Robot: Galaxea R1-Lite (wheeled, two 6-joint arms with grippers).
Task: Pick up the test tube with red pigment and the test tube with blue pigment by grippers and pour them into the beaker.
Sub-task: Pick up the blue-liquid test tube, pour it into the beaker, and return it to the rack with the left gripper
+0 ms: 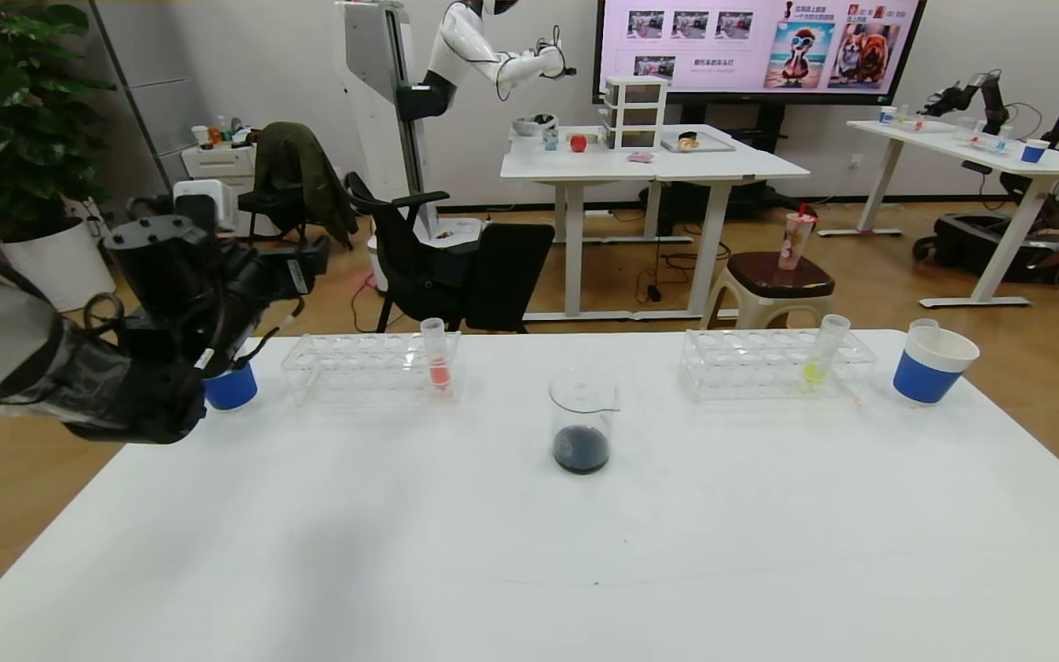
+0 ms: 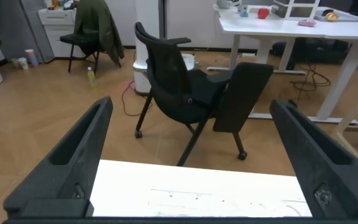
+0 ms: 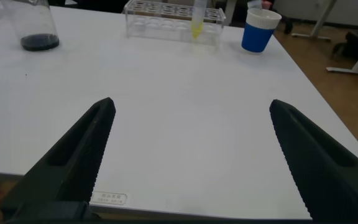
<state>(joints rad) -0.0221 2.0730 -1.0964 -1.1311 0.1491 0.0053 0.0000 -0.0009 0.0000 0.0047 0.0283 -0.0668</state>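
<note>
My left fingers stand spread wide with nothing between them, two matte black wedges with angular inner faces, raised at the far left corner of the worktop above one blue-and-white paper cup. My right fingers are spread just as wide and empty, with fine ridges along their inner edges, hanging over the near right part of the worktop; this arm does not show in the head view. The worktop is one smooth white slab. On it I count two clear plastic racks with rows of round holes: the left rack holds a single slim clear tube with a little salmon-orange liquid in its rounded bottom, and the right rack holds a single tube with yellow-green liquid. Between the two racks and nearer to me stands the one beaker, clear glass, cylindrical with a pouring lip, with a shallow pool of very dark liquid at its bottom. A second blue-and-white paper cup stands just right of the right rack. I cannot find the test tube with blue pigment on the worktop or in my fingers.
</note>
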